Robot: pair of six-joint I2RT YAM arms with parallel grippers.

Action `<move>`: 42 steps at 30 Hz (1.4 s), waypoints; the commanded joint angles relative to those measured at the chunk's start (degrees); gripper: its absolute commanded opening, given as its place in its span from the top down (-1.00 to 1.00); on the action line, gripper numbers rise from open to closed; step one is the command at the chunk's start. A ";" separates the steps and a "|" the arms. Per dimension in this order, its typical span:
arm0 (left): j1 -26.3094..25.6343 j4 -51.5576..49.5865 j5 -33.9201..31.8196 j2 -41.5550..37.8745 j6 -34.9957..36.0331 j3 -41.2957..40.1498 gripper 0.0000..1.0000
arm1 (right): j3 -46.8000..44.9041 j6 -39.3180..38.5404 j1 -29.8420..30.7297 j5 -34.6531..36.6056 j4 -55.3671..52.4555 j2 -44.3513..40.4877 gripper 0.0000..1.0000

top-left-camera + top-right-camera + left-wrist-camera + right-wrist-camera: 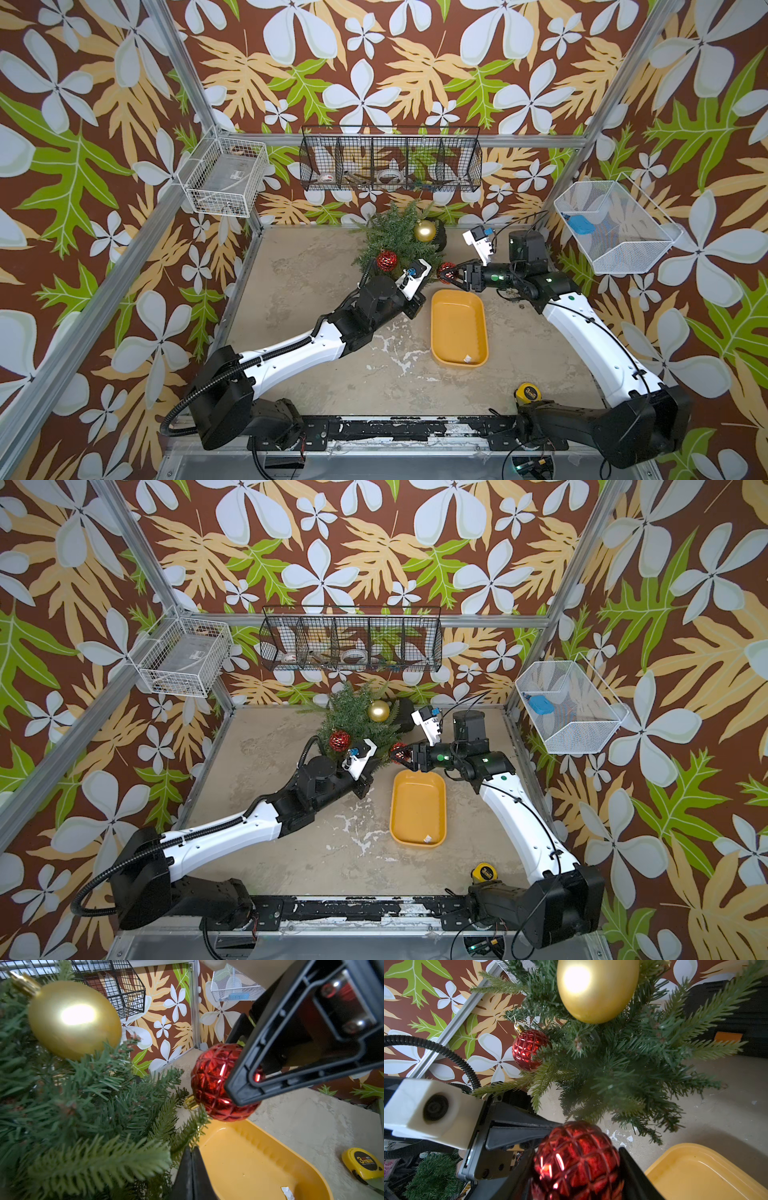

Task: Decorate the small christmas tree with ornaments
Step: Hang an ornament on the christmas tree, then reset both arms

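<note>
Red ornament [209, 1082] — held in right tool [449, 275], beside small christmas tree [392, 239].

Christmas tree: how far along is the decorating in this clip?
Done: the gold bauble and one red faceted bauble sit in the small christmas tree. In hand: the right gripper is shut on the second red bauble at the tree's edge; the left gripper is shut by the lower branches. Left: hanging that bauble. The yellow tray holds no ornaments.
</note>
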 commanded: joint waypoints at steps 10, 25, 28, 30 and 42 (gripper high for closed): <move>1.31 -0.32 0.62 -0.67 -1.12 0.31 1.00 | -0.16 1.04 -0.02 2.23 2.04 -0.35 -0.21; 1.34 6.82 8.65 -2.65 -0.52 -1.62 0.44 | -0.86 0.70 -0.01 2.41 1.78 -1.33 -0.40; 1.29 7.04 8.34 -2.55 -0.92 -1.75 0.44 | -0.93 0.51 -0.02 2.78 1.47 -1.70 -0.45; 1.30 7.17 7.81 -2.80 -1.09 -2.12 0.44 | -1.13 0.42 -0.01 2.91 1.40 -1.71 -0.46; 1.30 6.49 6.00 -6.11 -1.74 -4.86 0.45 | -1.15 -0.41 -0.27 9.23 0.52 -2.87 -0.46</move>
